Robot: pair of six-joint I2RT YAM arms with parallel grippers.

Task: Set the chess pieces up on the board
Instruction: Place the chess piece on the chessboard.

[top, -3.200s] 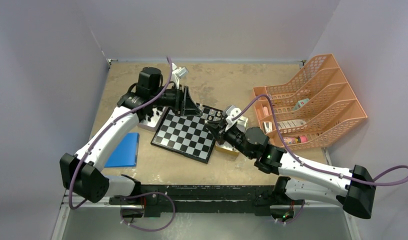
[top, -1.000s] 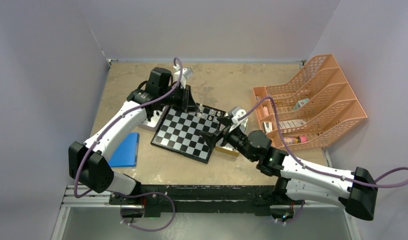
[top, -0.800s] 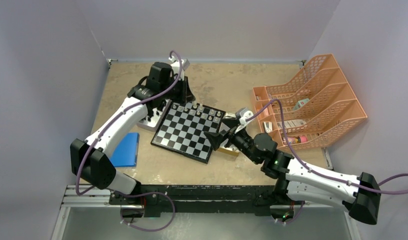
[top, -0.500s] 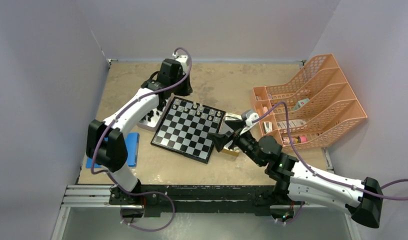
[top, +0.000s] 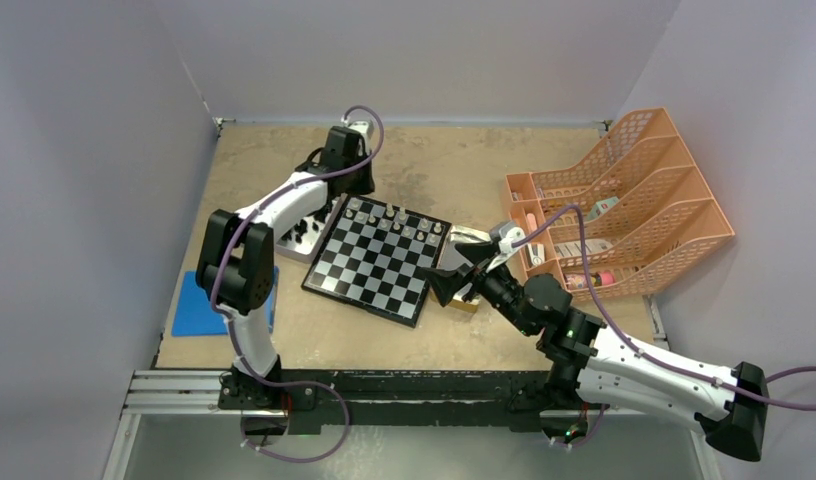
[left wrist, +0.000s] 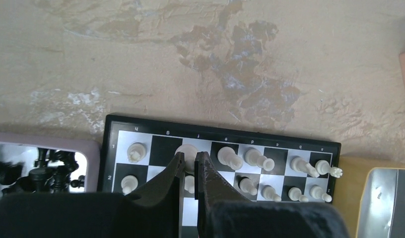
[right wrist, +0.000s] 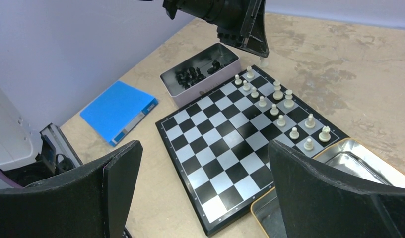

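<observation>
The tan, scuffed table (top: 464, 160) is walled on its left, far and right edges. The flat black-and-silver checked chessboard (top: 374, 265) sits left of centre, turned at an angle. Open surface lies between it and the far edge, with a narrower strip toward the near edge. An orange plastic mesh file rack (top: 624, 200) occupies the right edge; a flat blue folder (top: 199, 305) lies by the left edge. A small lilac-walled metal tray (top: 302, 235) of black chess pieces (left wrist: 41, 171) is just beside the chessboard's left edge; a shiny open tin (right wrist: 359, 163) is just beside its right edge. Two rows of cream-white chess pieces (right wrist: 277, 90) stand along the chessboard's far edge. The left gripper (left wrist: 189, 158) hangs over that edge's left end, fingers pressed nearly together, pinching one cream-white piece (left wrist: 187, 148). The right gripper (right wrist: 204, 143) hovers at the chessboard's right edge, fingers spread wide and empty.
</observation>
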